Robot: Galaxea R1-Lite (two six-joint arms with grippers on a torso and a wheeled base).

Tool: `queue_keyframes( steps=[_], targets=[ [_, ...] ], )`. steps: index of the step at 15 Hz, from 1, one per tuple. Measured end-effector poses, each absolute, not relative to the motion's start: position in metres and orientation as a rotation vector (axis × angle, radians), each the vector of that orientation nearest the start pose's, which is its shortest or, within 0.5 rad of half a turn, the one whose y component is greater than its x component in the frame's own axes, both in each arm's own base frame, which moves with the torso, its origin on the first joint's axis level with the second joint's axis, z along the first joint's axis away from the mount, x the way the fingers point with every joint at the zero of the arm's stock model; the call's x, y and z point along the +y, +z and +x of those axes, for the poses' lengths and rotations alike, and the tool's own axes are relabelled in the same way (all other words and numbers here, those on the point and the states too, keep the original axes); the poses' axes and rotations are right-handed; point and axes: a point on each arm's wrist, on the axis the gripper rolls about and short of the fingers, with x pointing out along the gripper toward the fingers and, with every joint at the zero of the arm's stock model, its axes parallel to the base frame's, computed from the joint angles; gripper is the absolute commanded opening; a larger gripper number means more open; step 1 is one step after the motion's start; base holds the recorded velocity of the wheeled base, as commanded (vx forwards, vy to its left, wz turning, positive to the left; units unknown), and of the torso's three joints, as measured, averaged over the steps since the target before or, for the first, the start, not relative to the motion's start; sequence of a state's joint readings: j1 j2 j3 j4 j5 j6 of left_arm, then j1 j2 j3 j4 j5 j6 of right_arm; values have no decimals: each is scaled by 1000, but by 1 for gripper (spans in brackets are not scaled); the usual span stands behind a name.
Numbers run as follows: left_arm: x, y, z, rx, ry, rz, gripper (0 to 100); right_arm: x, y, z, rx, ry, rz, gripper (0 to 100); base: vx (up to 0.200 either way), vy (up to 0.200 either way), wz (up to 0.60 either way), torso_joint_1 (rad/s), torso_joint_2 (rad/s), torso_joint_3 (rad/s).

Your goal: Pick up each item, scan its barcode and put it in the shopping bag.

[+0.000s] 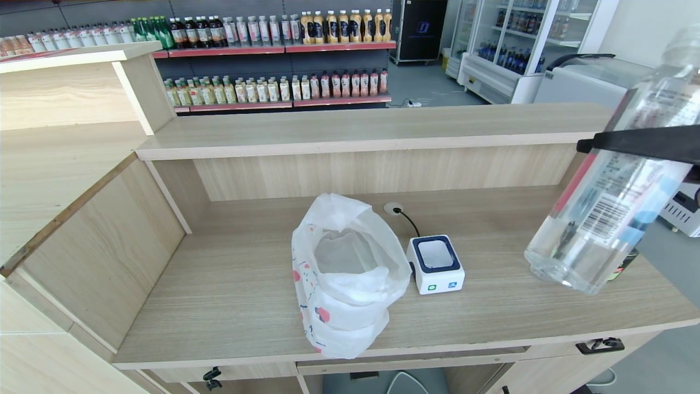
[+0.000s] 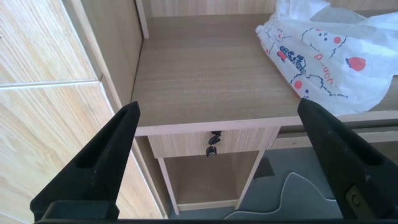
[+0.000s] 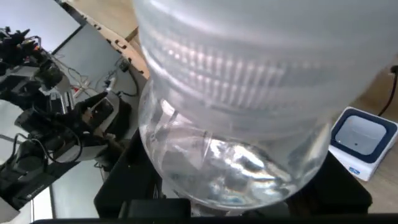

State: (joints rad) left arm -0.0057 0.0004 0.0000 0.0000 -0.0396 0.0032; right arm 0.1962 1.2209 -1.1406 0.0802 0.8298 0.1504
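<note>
Now: the task looks to be near its start.
Done: the bottle (image 1: 579,251) is picked up. It hangs in the air over the right end of the worktop (image 1: 229,284).
Not done yet: the scan, and the drop into the shopping bag (image 1: 333,323). I can see nothing inside the bag.
Bottle: it is big and clear, with a label on it. It is tilted, with its bottom end low and its top end up and off to the right.
Barcode (image 1: 612,216): it is on the label, on the side that faces up toward the head camera. It does not face the scanner (image 1: 436,264).
Right fingers (image 1: 640,143): they are clamped on the bottle near its middle. One black finger lies across the bottle, just above the barcode.
Left fingers (image 2: 102,165): they are wide apart with nothing between them. They hang by the front edge of the worktop, left of the bag.
Scanner: a small white box with a window on top. It sits on the worktop just beside the bag, between the bag and the bottle.
Shopping bag: white, soft and open at the top, in the middle of the worktop.
Next, I think: the barcode has to turn down toward the scanner window. Then the bottle can go into the bag.
</note>
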Motion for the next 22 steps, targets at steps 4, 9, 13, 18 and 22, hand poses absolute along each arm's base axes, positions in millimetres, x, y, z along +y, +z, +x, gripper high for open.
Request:
queue_keyframes(
  steps=[4,9,13,18,22],
  targets=[
    [-1,75,-23,0,-46,3,100,64,334,144,243,1209,205,0,0,0,0,0,0,0],
    [-1,75,-23,0,-46,3,100,64,344,122,231,1397,219,0,0,0,0,0,0,0],
    [-1,75,-23,0,-46,3,100,63,345,115,216,1456,207,0,0,0,0,0,0,0],
    [-1,75,-23,0,-46,3,100,63,345,115,207,1472,200,0,0,0,0,0,0,0],
    [-1,75,-23,0,-46,3,100,64,341,120,192,1469,172,0,0,0,0,0,0,0]
  ],
)
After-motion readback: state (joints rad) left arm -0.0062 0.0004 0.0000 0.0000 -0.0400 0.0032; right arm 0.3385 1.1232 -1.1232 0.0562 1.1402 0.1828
